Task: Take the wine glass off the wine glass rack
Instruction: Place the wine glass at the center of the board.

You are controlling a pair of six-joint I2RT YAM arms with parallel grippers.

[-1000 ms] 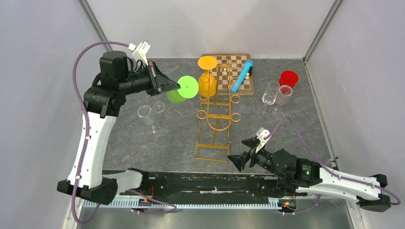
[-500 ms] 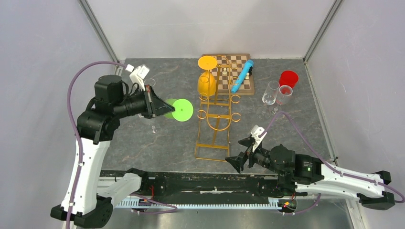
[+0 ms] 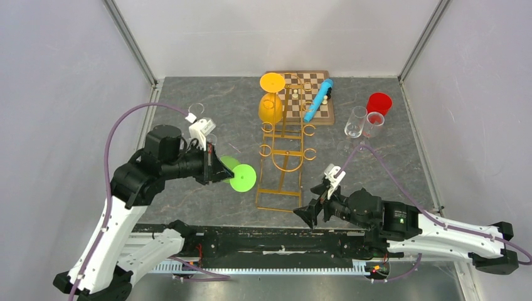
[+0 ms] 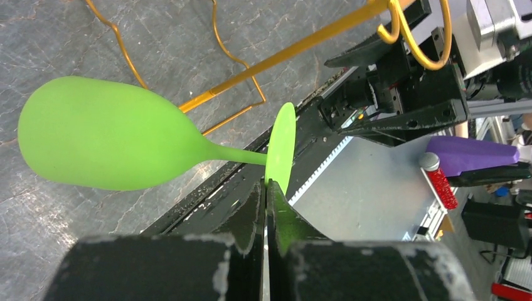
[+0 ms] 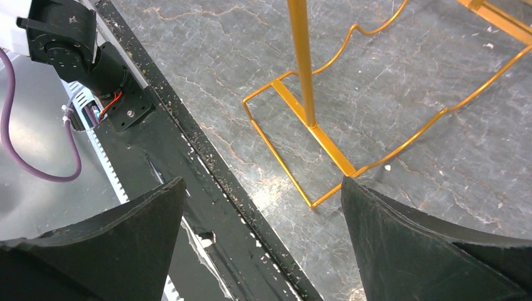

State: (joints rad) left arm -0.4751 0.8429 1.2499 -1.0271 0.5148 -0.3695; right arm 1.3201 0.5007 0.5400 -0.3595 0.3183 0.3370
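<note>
Scanning top view: grey stone-look table.

- Gold wine glass rack at table centre, rectangular base toward 6 o'clock. Orange glass hangs at its 12 o'clock end.
- Chessboard behind the rack, 12 to 1 o'clock.
- Left gripper at 9 o'clock of the rack base, fingers pinched tight on the foot rim of the green wine glass.
- Glass is off the rack, clear of the wire, stem roughly upright, bowl down. It does not touch the table.
- Right gripper at 5 o'clock of the base, jaws spread wide, holding nothing.
- Red cup at 2 o'clock, with two clear glasses just beside it.
</note>
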